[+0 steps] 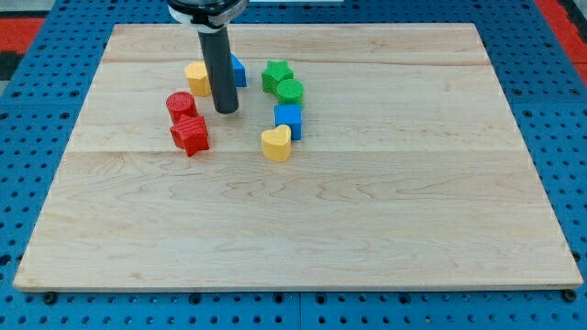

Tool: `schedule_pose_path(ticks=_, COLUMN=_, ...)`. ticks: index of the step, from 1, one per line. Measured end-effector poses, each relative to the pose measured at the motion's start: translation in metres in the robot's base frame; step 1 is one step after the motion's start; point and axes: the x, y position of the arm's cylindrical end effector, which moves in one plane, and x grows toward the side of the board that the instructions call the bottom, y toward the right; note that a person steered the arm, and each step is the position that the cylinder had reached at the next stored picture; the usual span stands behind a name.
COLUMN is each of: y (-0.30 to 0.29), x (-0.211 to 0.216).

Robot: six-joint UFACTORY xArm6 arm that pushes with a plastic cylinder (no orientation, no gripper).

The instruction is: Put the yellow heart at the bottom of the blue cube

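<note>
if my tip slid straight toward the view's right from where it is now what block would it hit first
Most likely the blue cube. My tip sits left of it at about the same height in the view, with bare board between. The green cylinder lies slightly higher, so a small drift upward could meet that instead.

My tip (226,110), rod upright.

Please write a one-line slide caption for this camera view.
My tip rests above-left of the yellow heart, which already touches the blue cube from below.
</note>
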Motion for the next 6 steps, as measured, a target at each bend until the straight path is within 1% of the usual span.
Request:
schedule_pose_path(ticks=2, y=0.012, x=0.022)
schedule_pose_path(ticks=3, y=0.015, x=0.044)
schedule_pose_path(ticks=4, y=0.030, x=0.052)
schedule_pose_path(ticks=5, y=0.032, x=0.059)
schedule_pose_path(ticks=6, y=0.044, x=0.076)
